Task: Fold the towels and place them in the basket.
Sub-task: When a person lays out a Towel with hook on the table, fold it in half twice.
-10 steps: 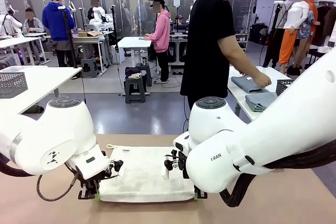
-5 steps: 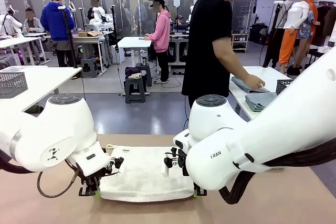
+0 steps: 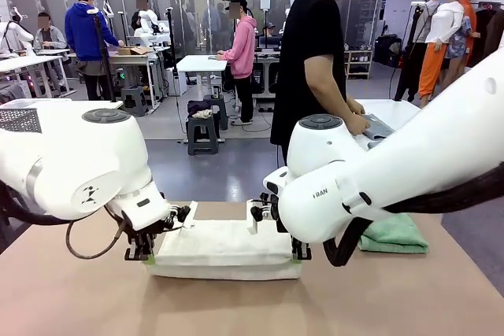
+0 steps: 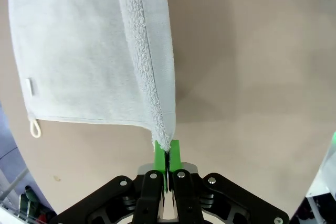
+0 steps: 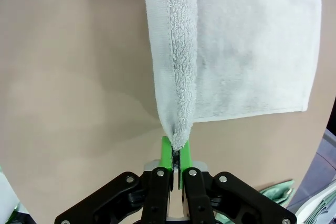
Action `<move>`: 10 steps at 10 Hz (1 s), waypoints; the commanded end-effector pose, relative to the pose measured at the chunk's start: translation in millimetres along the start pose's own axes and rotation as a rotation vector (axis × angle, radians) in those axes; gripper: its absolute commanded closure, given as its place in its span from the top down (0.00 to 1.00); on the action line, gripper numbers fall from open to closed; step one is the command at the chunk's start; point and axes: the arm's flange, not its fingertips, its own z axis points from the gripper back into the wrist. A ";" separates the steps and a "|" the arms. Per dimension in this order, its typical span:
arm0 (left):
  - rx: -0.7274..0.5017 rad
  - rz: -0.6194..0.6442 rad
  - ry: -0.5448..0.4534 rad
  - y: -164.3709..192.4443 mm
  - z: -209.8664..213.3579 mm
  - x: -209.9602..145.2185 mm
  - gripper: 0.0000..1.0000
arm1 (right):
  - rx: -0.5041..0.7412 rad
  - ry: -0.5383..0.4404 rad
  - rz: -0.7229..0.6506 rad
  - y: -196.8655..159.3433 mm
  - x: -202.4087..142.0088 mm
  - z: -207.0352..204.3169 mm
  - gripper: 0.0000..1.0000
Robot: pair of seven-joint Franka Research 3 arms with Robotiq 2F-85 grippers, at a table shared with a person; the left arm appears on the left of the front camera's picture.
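Note:
The cream-white towel (image 3: 224, 248) lies across the middle of the brown table, its near edge lifted and partly folded over. My left gripper (image 3: 147, 257) is shut on the towel's near left corner (image 4: 164, 141), and my right gripper (image 3: 298, 255) is shut on the near right corner (image 5: 177, 139). The little loop (image 4: 34, 128) shows at a far corner in the left wrist view. A mint green towel (image 3: 394, 233) lies folded on the table to the right, behind my right arm. A grey basket is in view at the far left.
A person in a black shirt (image 3: 313, 60) stands at the far side, hands on grey cloths (image 3: 376, 127) on a white side table. Bare brown tabletop (image 3: 94, 297) lies on both sides of the towel.
Both grippers have risen and moved away from me with the towel's near edge, doubling it over. The mint green towel has come into sight at the right. The person's hands have shifted.

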 end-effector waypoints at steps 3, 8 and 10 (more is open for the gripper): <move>-0.007 0.008 0.052 57.3 -4.1 -2.3 0.03 | 0.025 -0.005 0.046 -52.1 1.5 -3.9 0.07; 0.005 0.029 0.066 81.7 -8.7 -5.1 0.03 | 0.016 -0.004 0.009 -77.6 2.1 -12.1 0.07; 0.011 0.028 0.024 80.4 -12.1 -7.3 0.03 | 0.011 -0.023 0.000 -72.8 1.7 -14.9 0.07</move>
